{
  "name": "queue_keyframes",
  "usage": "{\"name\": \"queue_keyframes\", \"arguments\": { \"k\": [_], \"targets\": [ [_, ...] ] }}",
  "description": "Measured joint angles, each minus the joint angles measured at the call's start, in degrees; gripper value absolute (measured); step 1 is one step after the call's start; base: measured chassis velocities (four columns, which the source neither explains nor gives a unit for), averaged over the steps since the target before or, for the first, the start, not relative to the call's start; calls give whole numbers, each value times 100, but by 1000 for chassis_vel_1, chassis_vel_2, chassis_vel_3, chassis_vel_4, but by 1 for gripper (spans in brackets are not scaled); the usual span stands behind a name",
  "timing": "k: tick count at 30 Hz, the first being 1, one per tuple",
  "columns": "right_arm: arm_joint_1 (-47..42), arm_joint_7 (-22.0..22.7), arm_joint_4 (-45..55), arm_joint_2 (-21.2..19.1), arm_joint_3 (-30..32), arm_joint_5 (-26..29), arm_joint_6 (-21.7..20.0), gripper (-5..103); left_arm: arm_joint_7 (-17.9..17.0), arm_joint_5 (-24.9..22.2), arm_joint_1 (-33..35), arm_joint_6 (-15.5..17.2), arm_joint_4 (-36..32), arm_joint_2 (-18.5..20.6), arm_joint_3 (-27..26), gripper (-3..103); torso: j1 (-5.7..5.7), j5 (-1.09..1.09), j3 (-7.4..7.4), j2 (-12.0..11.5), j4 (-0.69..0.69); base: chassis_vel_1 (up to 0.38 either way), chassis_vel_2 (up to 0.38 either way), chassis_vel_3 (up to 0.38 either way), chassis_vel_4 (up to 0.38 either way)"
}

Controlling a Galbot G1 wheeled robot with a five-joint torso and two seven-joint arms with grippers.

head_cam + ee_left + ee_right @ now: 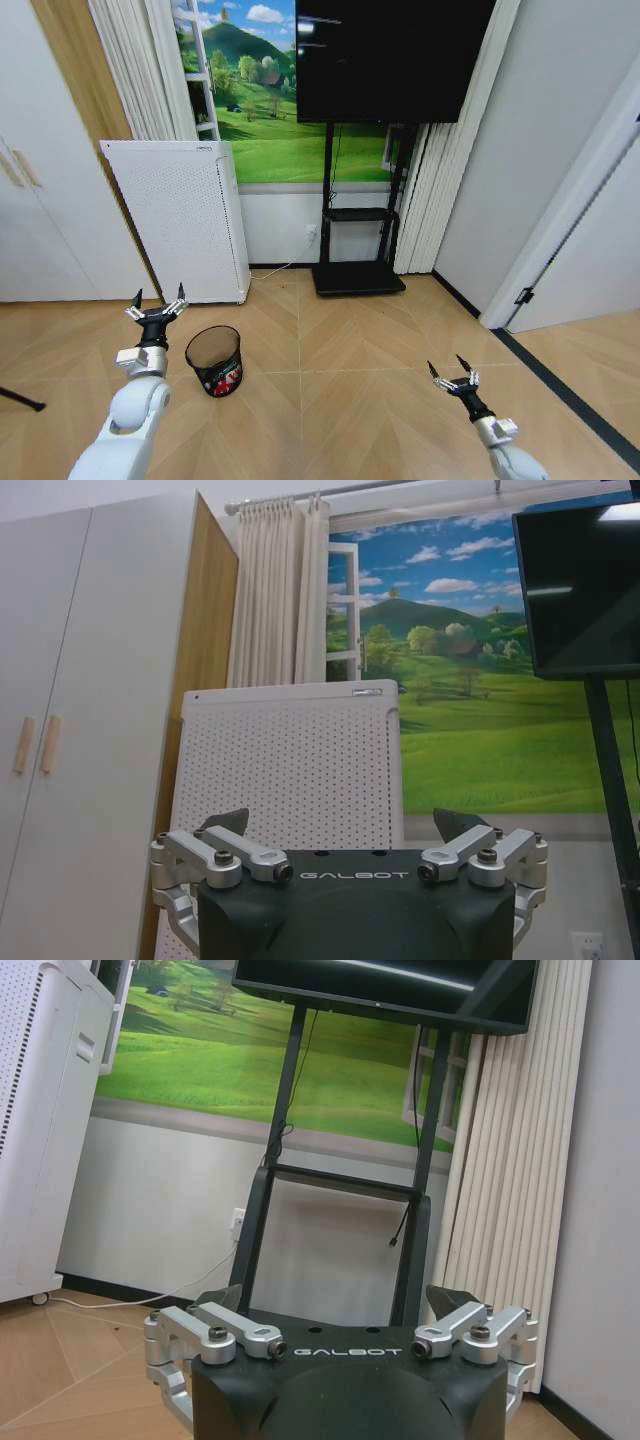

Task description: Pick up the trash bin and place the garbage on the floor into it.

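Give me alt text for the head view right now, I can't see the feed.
A small black wire-mesh trash bin stands upright on the parquet floor with red-and-white litter inside, just right of the open left claw. The open right claw hangs apart over bare floor. Behind are a white perforated appliance and a TV stand.

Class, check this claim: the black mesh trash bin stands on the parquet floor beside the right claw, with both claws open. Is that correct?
Not quite. In the head view the trash bin stands on the floor beside the left claw, not the right claw, which is well apart from it. Both claws are open, as stated.
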Motion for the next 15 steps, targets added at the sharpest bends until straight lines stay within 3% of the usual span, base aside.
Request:
{"name": "queue_keyframes", "arguments": {
  "k": [15],
  "targets": [
    [-57, 67, 59, 41, 49, -91, -3, 100, 23, -58, 177, 121, 0, 126, 28, 100, 117, 0, 271, 387, 0, 0, 0, 0, 0]
  ]
}}
